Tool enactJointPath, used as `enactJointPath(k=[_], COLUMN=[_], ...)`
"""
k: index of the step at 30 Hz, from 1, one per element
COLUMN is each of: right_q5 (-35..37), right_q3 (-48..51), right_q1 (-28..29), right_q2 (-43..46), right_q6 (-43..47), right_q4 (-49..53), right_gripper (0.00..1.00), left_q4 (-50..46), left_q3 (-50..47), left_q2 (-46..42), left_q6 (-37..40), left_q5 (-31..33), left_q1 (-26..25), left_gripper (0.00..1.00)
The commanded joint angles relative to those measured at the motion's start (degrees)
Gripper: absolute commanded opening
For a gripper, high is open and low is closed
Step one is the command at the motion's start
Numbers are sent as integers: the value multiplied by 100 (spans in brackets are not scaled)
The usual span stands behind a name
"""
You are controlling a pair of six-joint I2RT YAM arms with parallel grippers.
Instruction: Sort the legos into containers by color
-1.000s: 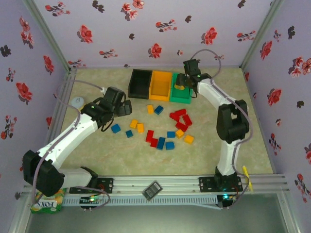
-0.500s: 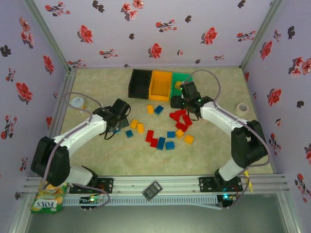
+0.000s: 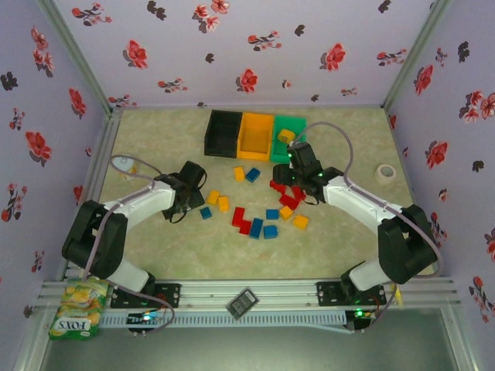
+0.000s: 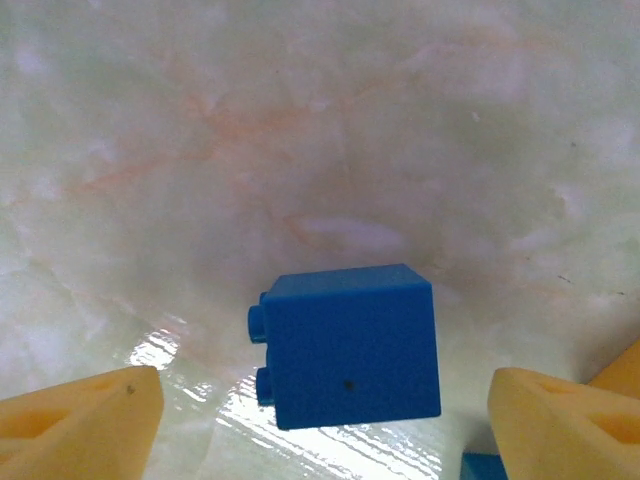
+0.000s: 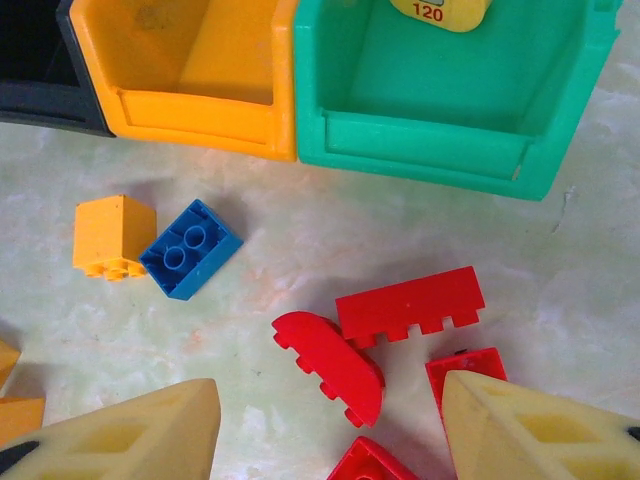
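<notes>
A pale marbled table (image 3: 193, 259) sits inside floral walls (image 3: 232, 46). The black bin (image 3: 223, 133), orange bin (image 5: 180, 70) and green bin (image 5: 440, 150) stand just beyond the right gripper (image 5: 330, 400). Its fingers gape above the red legos (image 5: 410, 305). The left gripper (image 4: 322, 400) has its fingers apart, with a blue lego (image 4: 350, 345) between them, untouched. A yellow piece (image 5: 440, 10) in the green bin is cut off. A second ago the right gripper hung over that bin.

Overhead oblique from behind; wrist cams close, downward
</notes>
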State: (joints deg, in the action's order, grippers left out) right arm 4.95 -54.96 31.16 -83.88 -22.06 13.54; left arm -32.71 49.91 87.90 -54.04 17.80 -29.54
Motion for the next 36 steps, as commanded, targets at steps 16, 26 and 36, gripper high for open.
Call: enactJointPath(k=[16, 26, 36], right_q5=[329, 715, 1053], right_q3=[99, 59, 676], right_q1=[154, 180, 189], right_q2=[97, 281, 998], right_q6=[27, -43, -381], right_q4=[-1, 375, 717], right_gripper=[56, 54, 54], left_q4=[639, 305, 124], left_q3=[-27, 819, 4049], left_q2=[525, 473, 1990], left_q6=[285, 1001, 2916], left_q5=[-221, -209, -297], left_q1=[266, 271, 276], left_gripper=[49, 38, 38])
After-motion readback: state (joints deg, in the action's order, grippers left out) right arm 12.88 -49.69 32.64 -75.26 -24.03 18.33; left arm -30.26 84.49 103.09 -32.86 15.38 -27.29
